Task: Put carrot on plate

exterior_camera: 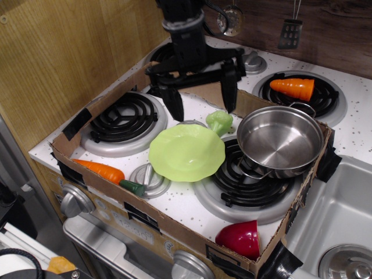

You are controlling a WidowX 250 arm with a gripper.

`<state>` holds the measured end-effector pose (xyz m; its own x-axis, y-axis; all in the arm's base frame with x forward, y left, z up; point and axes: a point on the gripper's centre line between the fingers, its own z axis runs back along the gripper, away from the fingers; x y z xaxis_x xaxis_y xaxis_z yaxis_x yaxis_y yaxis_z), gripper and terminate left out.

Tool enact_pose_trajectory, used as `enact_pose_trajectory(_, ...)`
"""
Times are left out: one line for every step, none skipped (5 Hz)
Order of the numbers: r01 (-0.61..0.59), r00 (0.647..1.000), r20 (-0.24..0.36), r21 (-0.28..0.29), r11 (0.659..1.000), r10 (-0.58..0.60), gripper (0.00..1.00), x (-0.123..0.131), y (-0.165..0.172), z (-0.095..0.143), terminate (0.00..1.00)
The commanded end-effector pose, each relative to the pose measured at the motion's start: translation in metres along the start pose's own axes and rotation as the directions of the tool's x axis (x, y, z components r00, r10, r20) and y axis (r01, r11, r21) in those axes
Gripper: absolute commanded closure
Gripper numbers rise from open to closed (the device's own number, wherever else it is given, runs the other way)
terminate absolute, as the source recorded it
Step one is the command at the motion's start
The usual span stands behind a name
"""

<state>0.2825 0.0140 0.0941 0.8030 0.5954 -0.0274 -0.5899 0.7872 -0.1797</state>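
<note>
The carrot (102,171) is long, smooth and orange with a dark green stem end. It lies at the front left of the cardboard tray, by the front wall. The lime-green plate (186,153) sits in the middle of the tray, to the right of the carrot. My gripper (201,106) is open and empty. It hangs above the tray behind the plate, well away from the carrot, its two dark fingers (174,104) pointing down.
A steel pot (280,141) stands on the right burner next to the plate. A small green broccoli toy (219,121) lies behind the plate. A dark red bowl (239,237) is at the front right. A ridged orange cone (293,88) lies on the back right burner. Cardboard walls (104,200) ring the tray.
</note>
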Motion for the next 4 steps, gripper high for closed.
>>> enact_pose_trajectory(-0.341,0.939,0.030,-0.020,0.940,0.341,0.00,0.013,0.034,0.015,0.00)
enact_pose_trajectory(-0.461,0.886,0.083,0.043,0.886,0.457,0.00,0.019,0.054,0.010,0.00)
enact_pose_trajectory(-0.510,0.859,0.114,0.115,0.852,0.499,0.00,0.022,0.070,0.002,0.00)
enact_pose_trajectory(-0.525,0.851,0.128,0.176,0.833,0.509,0.00,0.020,0.084,-0.006,0.00)
